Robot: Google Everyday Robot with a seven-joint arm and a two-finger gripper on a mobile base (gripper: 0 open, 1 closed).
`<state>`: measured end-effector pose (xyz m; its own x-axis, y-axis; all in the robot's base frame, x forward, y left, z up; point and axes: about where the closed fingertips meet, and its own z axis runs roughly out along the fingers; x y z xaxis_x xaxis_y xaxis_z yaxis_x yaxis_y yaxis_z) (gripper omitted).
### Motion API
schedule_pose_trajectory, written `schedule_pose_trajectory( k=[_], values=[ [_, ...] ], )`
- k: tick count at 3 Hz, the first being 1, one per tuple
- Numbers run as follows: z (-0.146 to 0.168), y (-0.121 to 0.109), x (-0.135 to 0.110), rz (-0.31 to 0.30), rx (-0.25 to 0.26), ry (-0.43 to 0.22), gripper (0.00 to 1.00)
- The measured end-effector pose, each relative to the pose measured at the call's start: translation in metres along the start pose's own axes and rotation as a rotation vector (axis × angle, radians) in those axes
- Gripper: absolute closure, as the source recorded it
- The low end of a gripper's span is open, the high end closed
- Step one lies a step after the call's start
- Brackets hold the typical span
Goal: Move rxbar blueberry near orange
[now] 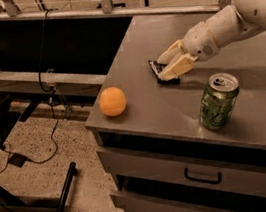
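1. Carrying step: the cream two-finger gripper (163,70) grasps the dark navy flat-wrapped rxbar blueberry (155,67) mid-way along the grey metal bench (144,112), low.
2. Next: travel toward the front-left corner and release beside the round, smooth orange (112,101) without nudging it.

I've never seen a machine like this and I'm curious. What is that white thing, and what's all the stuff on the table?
That white thing is a robot arm. At its end is a two-finger gripper, a kind of hand, reaching over the middle of the grey metal cabinet top. There is just one picture, looking down at the cabinet from above; where the camera sits I cannot tell. The gripper's fingers are closed on a small flat snack bar in a dark navy-blue wrapper. A round orange fruit lies near the front left corner, apart from the bar. A green soda can stands upright towards the front right.
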<state>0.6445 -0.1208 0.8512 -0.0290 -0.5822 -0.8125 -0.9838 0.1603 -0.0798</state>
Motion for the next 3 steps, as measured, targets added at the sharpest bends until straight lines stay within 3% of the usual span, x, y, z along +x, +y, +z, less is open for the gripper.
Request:
schedule_pose_trajectory(
  k=[1,3],
  values=[
    [0.013,0.027,-0.002,-0.063,-0.04,0.032,1.0],
    [0.006,0.058,-0.039,-0.128,-0.087,-0.057,1.0]
  ],
)
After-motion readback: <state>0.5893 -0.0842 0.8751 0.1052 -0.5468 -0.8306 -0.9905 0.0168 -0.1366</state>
